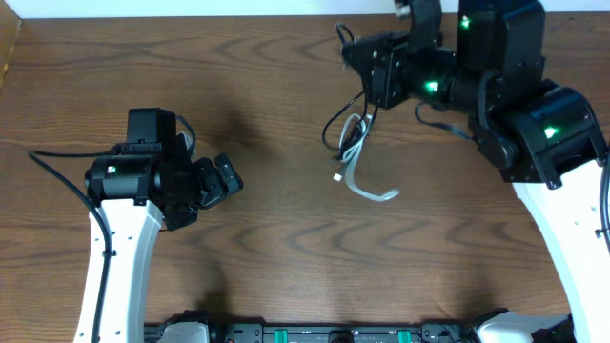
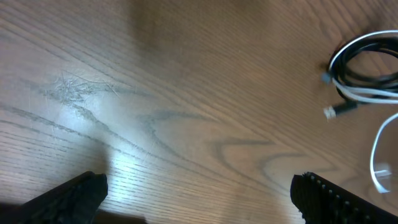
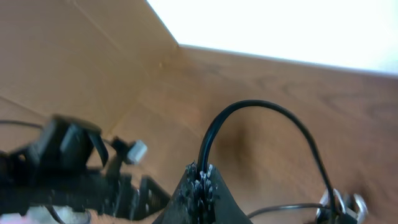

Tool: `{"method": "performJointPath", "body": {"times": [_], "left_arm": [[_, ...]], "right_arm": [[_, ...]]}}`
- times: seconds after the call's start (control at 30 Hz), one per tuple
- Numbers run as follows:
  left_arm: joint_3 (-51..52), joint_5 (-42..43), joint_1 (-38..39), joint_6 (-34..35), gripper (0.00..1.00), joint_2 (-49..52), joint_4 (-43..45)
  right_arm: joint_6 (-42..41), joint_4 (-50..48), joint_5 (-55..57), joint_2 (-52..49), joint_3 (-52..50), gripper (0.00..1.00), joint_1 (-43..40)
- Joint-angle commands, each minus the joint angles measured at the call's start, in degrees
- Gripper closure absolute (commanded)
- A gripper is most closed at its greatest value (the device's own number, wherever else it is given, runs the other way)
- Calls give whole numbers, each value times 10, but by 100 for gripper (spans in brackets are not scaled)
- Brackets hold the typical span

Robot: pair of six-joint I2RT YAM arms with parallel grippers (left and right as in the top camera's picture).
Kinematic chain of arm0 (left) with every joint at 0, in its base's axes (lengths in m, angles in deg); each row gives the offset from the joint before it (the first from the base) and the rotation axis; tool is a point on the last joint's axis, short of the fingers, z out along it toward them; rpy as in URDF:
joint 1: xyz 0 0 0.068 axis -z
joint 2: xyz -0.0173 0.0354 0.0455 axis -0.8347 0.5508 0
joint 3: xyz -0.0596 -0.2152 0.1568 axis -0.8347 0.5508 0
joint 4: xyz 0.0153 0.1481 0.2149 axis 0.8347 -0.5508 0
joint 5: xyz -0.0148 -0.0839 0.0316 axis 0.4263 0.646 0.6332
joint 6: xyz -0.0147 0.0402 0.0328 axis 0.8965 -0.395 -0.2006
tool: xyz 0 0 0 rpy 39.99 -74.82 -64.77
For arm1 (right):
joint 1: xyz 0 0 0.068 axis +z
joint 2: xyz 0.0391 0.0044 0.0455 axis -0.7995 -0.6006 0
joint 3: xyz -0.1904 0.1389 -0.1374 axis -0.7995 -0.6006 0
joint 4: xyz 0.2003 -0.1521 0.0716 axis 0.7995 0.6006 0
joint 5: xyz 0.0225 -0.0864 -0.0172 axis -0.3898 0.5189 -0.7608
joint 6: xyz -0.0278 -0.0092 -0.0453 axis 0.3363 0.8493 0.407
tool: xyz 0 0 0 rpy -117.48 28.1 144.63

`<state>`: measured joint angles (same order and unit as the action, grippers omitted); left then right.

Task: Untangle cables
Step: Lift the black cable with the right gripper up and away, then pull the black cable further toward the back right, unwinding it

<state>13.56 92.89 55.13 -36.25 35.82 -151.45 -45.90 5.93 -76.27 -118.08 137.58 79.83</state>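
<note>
The cables lie in one bundle on the table right of centre: black loops and a white cord that trails toward the front. The bundle also shows at the right edge of the left wrist view, with a small plug. My right gripper hovers just behind the bundle and is shut on a black cable, which arches up out of the jaws and drops back to the bundle. My left gripper is open and empty, well left of the bundle, over bare wood.
The table is dark wood. A thick black wire runs from the left arm toward the left edge. The left arm shows blurred in the right wrist view. A pale wall borders the table's far edge.
</note>
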Motion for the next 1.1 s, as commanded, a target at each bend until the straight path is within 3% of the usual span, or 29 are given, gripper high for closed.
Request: {"method": "performJointPath", "body": {"times": [0.0,0.33,0.7,1.07], "left_arm": [[-2,3,-1,-2,0,4,1],[-2,3,-1,-2,0,4,0],[-2,3,-1,-2,0,4,1],[-2,3,-1,-2,0,4,1]], "right_arm": [[20,26,16,-20,7,99,12],[-13,-8,-31,-45,17,99,17],[-14,28,-46,-38,170,98,19],[7,134,117,-67,146,98,19]]}}
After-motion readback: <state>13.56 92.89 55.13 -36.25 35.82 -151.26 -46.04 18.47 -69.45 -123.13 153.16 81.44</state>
